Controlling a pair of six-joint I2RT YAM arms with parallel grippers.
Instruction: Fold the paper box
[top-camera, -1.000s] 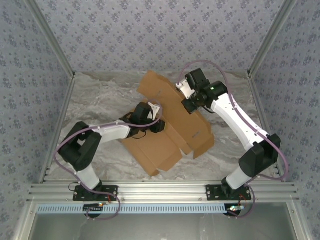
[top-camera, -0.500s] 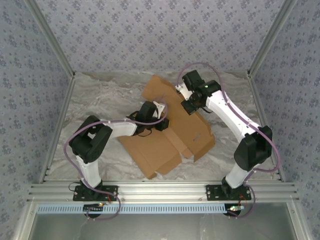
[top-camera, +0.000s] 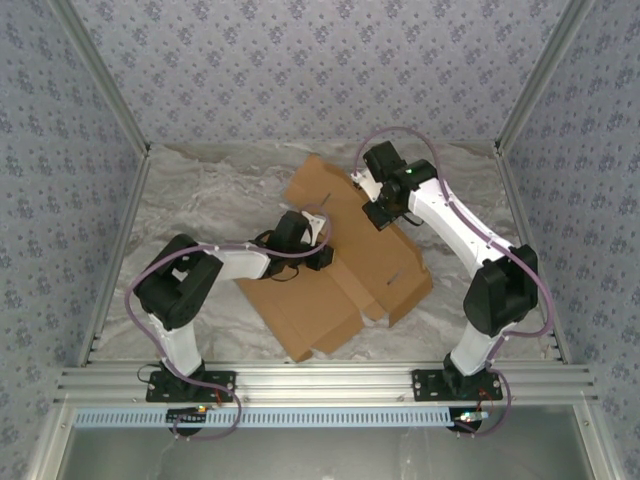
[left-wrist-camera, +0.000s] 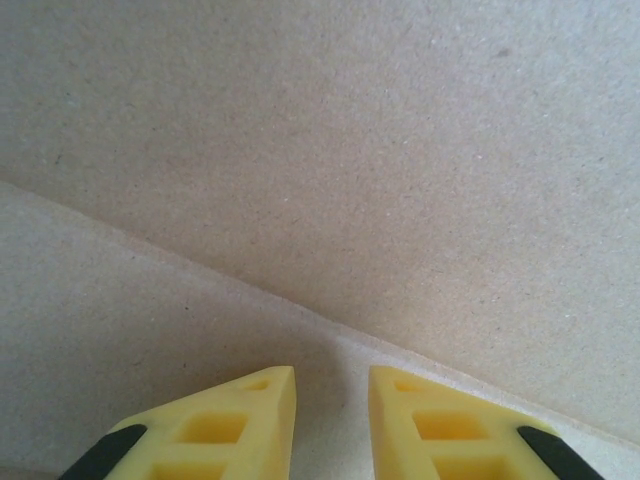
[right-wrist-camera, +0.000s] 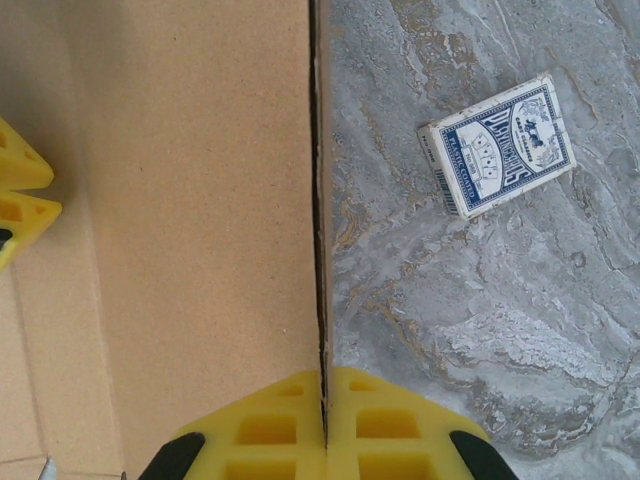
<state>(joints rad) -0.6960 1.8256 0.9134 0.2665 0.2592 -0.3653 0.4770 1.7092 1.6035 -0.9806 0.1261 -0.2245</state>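
**Right fingers (right-wrist-camera: 335, 392) pinch the box edge; left fingers (left-wrist-camera: 283, 395) are a little apart**

The right fingers are pressed together. A thin edge of the paper box (top-camera: 315, 300) runs straight in between them, so they are pinching it. The left fingers have a small gap between their tips, with nothing in the gap. Brown cardboard with a fold line lies right in front of them.

The paper box is an open sheet with flaps. It lies only partly on the surface (right-wrist-camera: 480, 330), with the edge in the right fingers held up above it.

From above you can see its whole shape. One flap reaches out past the right fingers, and the wide part lies on the near side of the left fingers.

Up close, the right wrist view shows a blue and white pack of cards (right-wrist-camera: 497, 145). It lies on the grey surface to the right of the pinched edge, apart from the box. At the left side of that view, the yellow tips of the left fingers poke in over the cardboard.
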